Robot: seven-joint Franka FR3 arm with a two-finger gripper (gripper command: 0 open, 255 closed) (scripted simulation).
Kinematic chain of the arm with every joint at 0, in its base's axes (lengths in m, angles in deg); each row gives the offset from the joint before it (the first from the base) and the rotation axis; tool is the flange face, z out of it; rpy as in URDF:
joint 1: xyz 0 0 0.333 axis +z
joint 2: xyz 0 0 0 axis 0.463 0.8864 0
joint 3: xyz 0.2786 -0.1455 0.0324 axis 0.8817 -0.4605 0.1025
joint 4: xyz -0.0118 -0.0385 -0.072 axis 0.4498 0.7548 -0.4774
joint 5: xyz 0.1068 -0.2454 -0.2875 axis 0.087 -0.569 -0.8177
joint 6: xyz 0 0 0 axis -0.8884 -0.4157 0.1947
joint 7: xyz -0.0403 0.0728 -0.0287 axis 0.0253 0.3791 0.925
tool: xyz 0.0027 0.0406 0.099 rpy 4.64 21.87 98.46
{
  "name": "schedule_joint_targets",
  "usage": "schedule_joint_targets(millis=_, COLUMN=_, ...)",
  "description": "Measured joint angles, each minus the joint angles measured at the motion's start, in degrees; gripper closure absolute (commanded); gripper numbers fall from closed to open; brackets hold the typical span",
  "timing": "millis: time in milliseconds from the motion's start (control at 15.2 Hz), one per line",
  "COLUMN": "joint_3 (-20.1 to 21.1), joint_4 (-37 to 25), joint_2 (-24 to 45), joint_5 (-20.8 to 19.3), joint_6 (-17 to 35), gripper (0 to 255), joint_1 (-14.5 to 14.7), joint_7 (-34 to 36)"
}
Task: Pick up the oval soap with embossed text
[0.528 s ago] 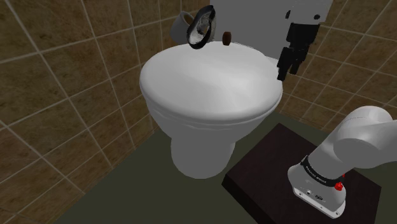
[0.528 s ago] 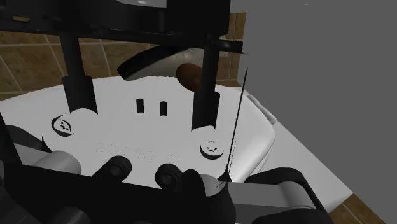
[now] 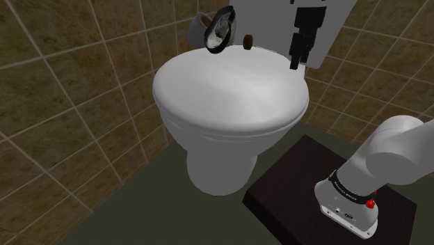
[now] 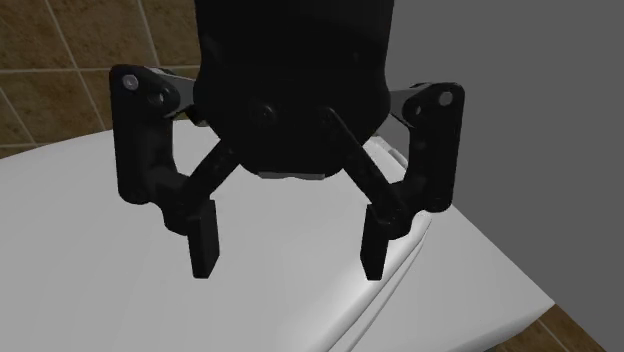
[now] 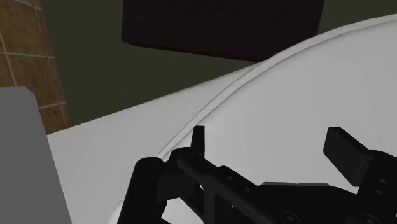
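Now that I have swung in over the toilet lid (image 3: pixel 229 90), my gripper (image 4: pixel 290 255) hangs released (jaws spread, nothing between them), nearer the brown soap (image 3: pixel 247 42).

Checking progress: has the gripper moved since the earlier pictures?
Yes: in the shoulder view the gripper shifted left and up relative to the toilet lid, toward the soap.
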Motion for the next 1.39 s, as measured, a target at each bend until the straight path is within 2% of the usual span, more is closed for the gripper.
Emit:
schedule_joint_targets(millis=330, joint_3=-0.86, joint_4=-12.66, joint_2=11.96, joint_5=-2.16, joint_6=-2.06, gripper=0, joint_1=1.34, joint_7=-7.81)
schedule_joint_targets(millis=528, joint_3=-0.64, joint_4=-22.61, joint_2=19.99, joint_5=-3.08, joint_6=-4.69, gripper=0, joint_1=2.19, joint_7=-11.88)
schedule_joint_targets(millis=858, joint_3=0.11, joint_4=-40.85, joint_2=33.52, joint_5=-4.85, joint_6=-10.39, gripper=0, joint_1=3.21, joint_7=-18.91)
schedule_joint_targets(millis=1056, joint_3=0.85, joint_4=-55.55, joint_2=42.62, joint_5=-6.23, joint_6=-16.44, gripper=0, joint_1=3.94, joint_7=-22.90)
schedule_joint_targets(millis=1254, joint_3=1.12, joint_4=-56.38, joint_2=44.59, joint_5=-6.50, joint_6=-15.51, gripper=0, joint_1=4.19, joint_7=-23.67)
schedule_joint_targets(millis=1386, joint_3=1.14, joint_4=-54.33, joint_2=44.23, joint_5=-6.49, joint_6=-13.84, gripper=0, joint_1=4.17, joint_7=-23.67)
